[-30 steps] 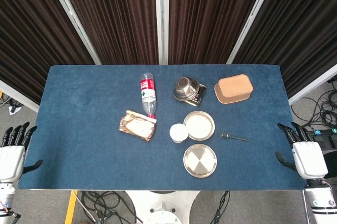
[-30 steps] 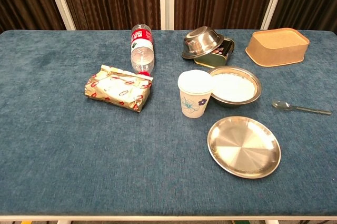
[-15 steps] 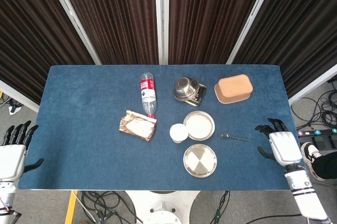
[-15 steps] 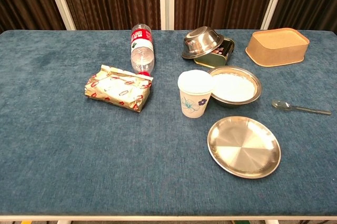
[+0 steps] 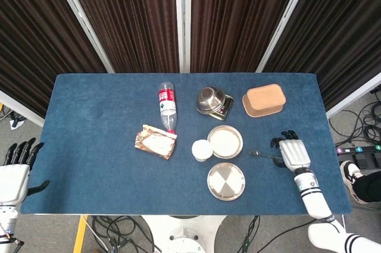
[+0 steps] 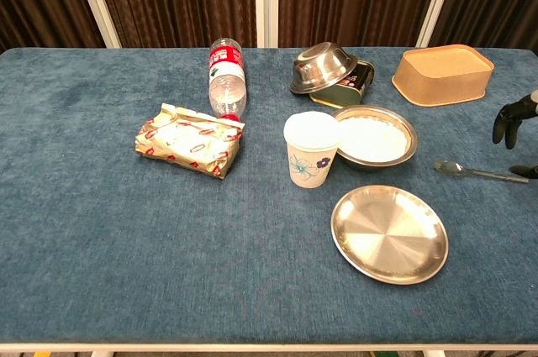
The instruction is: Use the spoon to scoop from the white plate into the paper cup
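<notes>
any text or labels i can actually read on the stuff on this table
Nothing is legible.
Bottle: red label, print too small to read.
Gold packet: red markings, blurred.
Dark tin under the steel bowl: print unreadable.
Paper cup: a flower motif only, no words.

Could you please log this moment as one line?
right hand open over spoon handle | spoon on table | left hand open off table | paper cup upright
</notes>
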You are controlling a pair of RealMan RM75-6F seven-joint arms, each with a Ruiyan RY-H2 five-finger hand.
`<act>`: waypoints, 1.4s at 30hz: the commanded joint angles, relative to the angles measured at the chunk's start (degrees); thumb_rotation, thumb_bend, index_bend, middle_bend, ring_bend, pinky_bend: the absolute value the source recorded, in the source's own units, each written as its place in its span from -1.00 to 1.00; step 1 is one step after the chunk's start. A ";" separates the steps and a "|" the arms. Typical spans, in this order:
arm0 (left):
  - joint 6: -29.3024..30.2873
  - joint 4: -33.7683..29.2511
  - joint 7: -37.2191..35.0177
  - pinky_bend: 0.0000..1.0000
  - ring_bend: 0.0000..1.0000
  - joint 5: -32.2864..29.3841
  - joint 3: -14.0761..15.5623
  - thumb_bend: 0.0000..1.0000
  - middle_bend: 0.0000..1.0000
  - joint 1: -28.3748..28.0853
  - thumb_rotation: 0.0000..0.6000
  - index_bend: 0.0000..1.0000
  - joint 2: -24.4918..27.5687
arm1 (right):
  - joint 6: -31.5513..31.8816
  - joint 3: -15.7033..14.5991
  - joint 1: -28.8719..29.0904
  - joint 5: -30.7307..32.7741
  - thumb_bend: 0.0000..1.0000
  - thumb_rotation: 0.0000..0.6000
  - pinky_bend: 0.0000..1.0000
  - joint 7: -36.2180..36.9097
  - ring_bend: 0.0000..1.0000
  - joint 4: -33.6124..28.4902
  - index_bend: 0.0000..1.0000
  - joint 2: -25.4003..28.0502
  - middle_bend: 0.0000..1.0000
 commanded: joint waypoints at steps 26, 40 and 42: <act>-1.30 1.80 -1.75 -0.91 -0.81 -0.59 0.24 -1.00 -0.71 -0.10 1.00 -0.67 -0.83 | -5.52 -0.96 2.78 4.85 -0.48 1.00 -0.78 -2.12 -0.61 3.08 -0.03 -2.78 -0.01; -1.75 2.36 -2.08 -0.91 -0.81 -0.93 0.33 -1.00 -0.71 -0.04 1.00 -0.67 -1.14 | -7.71 -1.45 4.22 6.37 -0.38 1.00 -0.78 -3.14 -0.61 2.36 -0.03 -2.18 0.00; -1.84 2.41 -2.10 -0.91 -0.81 -1.01 0.30 -1.00 -0.71 -0.07 1.00 -0.67 -1.13 | -7.82 -1.53 4.45 6.40 -0.37 1.00 -0.78 -3.35 -0.61 2.42 -0.03 -2.28 0.00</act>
